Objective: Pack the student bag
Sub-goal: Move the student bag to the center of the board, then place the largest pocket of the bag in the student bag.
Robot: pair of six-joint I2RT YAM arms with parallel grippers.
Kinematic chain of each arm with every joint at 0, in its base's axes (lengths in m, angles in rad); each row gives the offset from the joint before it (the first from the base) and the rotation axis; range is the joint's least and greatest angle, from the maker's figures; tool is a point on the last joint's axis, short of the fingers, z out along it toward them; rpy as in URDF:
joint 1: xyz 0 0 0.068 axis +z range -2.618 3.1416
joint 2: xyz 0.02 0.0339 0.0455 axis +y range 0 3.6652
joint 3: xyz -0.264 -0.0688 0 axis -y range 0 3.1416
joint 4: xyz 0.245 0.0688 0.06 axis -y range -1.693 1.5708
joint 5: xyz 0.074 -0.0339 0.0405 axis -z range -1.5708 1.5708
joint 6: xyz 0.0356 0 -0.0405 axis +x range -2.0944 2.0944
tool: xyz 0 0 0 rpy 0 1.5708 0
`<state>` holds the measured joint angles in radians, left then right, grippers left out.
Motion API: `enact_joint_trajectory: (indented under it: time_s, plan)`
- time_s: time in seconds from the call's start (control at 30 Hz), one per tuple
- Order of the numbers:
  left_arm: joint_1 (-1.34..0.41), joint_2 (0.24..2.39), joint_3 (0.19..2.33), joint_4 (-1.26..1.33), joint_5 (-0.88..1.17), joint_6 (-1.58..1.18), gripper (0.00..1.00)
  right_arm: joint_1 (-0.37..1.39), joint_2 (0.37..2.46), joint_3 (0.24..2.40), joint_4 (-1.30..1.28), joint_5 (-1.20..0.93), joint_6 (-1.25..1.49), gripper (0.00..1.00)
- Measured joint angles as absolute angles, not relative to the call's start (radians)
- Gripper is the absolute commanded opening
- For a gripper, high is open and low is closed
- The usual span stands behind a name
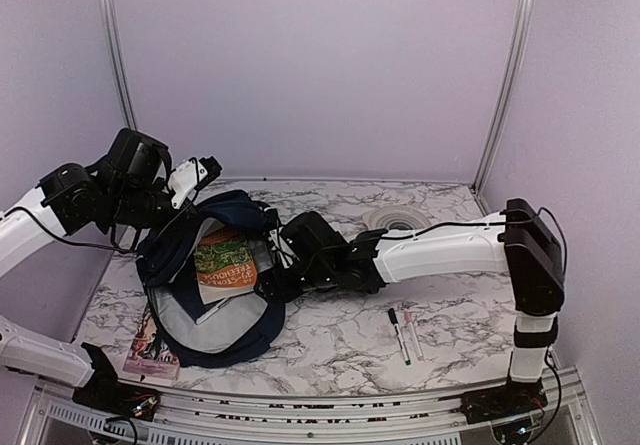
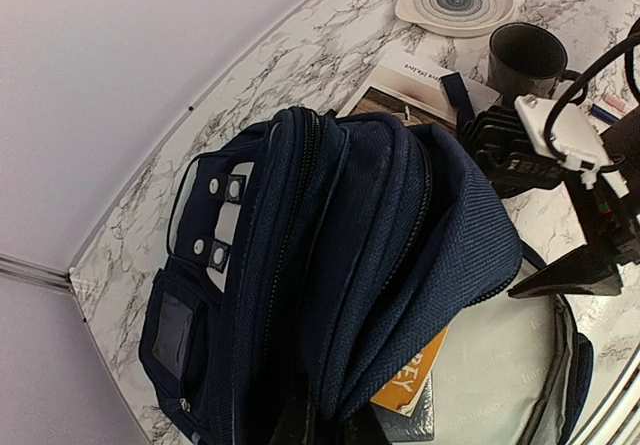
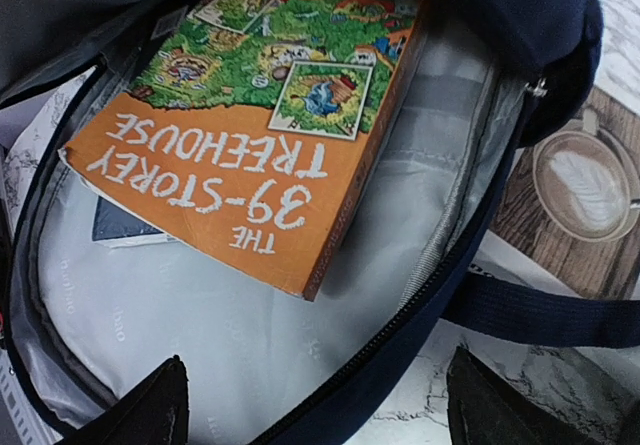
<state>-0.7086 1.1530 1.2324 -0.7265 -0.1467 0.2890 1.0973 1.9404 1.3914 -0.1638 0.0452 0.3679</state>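
Right gripper spread wide, empty, over student bag's zip rim, beside 39-Storey Treehouse book; best lift straight, clear of zip edge.

Coarse-woven cloth bag, smooth paper book

Mouth: the backpack gapes wide under my right pincer, whose fingers stand spread.
Blocked: an orange book lies slantwise across the far half, with a blue booklet tucked under its corner.
Free: bare grey lining on the near side of the book.
Rim: the zip rim runs under my right pincer, a strap just beside it.
Flap: my left pincer pinches it, holding it off the opening.
Table: open marble right of the backpack, bar two pens, a plate, a mug and a book.
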Motion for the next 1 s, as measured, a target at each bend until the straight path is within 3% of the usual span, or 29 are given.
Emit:
enact_joint_trajectory:
  time_s: [0.07, 0.23, 0.3, 0.37, 0.4, 0.6, 0.77, 1.0]
  plan:
    - [-0.709, 1.153, 1.222, -0.721, -0.138, 0.257, 0.00, 1.095, 1.987, 1.427, -0.192, 0.043, 0.411, 0.75]
    - [-0.709, 1.156, 1.198, -0.701, -0.120, 0.154, 0.00, 1.073, 2.023, 1.447, -0.213, -0.003, 0.482, 0.27]
    - [-0.709, 1.163, 1.192, -0.694, -0.111, 0.114, 0.13, 1.053, 2.023, 1.446, -0.206, -0.034, 0.510, 0.14]
    - [-0.709, 1.171, 1.185, -0.686, -0.096, 0.075, 0.38, 1.028, 2.023, 1.438, -0.189, -0.073, 0.538, 0.03]
    - [-0.709, 1.174, 1.181, -0.682, -0.084, 0.061, 0.46, 1.013, 2.023, 1.431, -0.179, -0.093, 0.544, 0.00]
    - [-0.704, 1.185, 1.129, -0.630, 0.060, -0.045, 0.71, 0.900, 2.037, 1.409, -0.107, -0.244, 0.604, 0.00]
    - [-0.705, 1.153, 0.982, -0.529, 0.194, -0.148, 0.98, 0.777, 2.059, 1.418, -0.035, -0.311, 0.647, 0.00]
    - [-0.695, 1.010, 0.793, -0.472, 0.168, -0.319, 0.99, 0.688, 2.083, 1.481, -0.029, -0.304, 0.655, 0.00]
